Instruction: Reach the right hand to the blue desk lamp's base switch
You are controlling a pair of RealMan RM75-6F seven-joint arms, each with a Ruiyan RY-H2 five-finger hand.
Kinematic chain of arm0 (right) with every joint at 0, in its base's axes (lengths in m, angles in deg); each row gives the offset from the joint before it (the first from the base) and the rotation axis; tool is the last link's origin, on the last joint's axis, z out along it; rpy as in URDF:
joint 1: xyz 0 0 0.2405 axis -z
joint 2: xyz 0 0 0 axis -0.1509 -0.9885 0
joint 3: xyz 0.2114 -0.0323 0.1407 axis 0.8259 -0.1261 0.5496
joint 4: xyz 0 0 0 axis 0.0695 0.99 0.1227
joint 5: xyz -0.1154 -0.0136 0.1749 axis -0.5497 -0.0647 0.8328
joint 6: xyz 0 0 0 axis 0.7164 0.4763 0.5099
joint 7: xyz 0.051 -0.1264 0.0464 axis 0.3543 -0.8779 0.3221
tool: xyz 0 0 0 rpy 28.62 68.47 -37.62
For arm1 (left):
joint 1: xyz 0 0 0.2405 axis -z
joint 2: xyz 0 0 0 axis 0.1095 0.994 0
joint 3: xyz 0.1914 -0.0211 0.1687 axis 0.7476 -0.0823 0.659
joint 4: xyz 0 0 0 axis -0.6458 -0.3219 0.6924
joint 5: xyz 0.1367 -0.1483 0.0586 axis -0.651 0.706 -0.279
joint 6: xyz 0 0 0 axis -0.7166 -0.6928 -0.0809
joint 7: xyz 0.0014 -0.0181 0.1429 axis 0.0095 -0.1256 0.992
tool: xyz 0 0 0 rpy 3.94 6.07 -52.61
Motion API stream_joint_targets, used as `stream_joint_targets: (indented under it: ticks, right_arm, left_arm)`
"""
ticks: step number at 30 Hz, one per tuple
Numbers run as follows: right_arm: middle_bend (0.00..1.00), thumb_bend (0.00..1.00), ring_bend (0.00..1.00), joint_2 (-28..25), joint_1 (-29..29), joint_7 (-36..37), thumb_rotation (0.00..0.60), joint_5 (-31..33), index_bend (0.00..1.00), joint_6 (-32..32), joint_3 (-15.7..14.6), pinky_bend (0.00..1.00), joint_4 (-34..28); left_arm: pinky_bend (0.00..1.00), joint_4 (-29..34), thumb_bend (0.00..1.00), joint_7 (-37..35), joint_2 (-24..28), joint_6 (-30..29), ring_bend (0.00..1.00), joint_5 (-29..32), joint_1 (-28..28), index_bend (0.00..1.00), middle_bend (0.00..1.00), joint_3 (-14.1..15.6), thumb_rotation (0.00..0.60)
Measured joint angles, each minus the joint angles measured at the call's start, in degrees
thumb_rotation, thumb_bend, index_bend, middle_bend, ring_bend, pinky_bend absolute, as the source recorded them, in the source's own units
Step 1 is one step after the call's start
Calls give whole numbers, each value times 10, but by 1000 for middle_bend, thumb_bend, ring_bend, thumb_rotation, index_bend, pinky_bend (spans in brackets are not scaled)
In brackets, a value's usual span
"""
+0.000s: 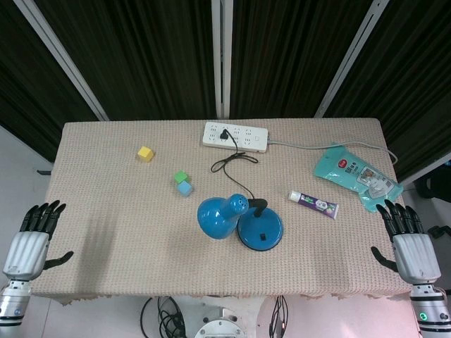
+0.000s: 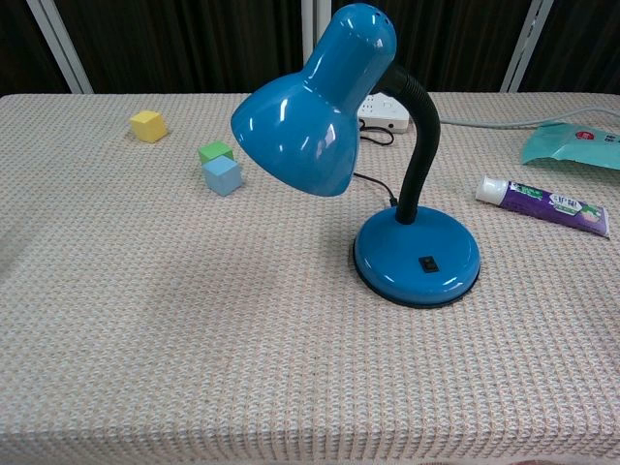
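Note:
The blue desk lamp (image 1: 224, 215) stands near the table's front middle, its shade (image 2: 308, 109) bent left on a black neck. A small black switch (image 2: 427, 263) sits on the round blue base (image 2: 417, 254), also seen from the head view as base (image 1: 260, 229) with switch (image 1: 260, 236). My right hand (image 1: 406, 236) hangs open off the table's right front corner, well right of the base. My left hand (image 1: 32, 236) hangs open off the left front corner. Neither hand appears in the chest view.
A white power strip (image 1: 236, 136) with the lamp's black cord lies at the back. A toothpaste tube (image 1: 313, 203) and a teal packet (image 1: 354, 174) lie right of the lamp. Yellow (image 1: 146, 153), green (image 1: 181, 177) and light blue (image 1: 184, 188) cubes sit to the left.

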Motion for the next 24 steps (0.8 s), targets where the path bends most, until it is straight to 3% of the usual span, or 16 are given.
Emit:
stream_joint_targets:
  ticks: [20, 22, 24]
  right_arm:
    - [0, 177, 0, 13, -9, -15, 600, -21, 0, -4, -3, 1, -3]
    - [0, 186, 6, 20, -11, -10, 600, -31, 0, 3, -1, 63, 6]
    - [7, 250, 97, 26, -14, -7, 600, -41, 0, 10, 1, 262, 12]
  left_arm:
    - [0, -11, 33, -16, -4, -4, 0, -4, 5, 8, 16, -8, 600]
    - [0, -15, 33, -17, -8, -7, 0, -6, 5, 8, 16, -9, 600]
    - [0, -16, 33, -14, -9, -7, 0, -6, 6, 8, 16, -9, 600]
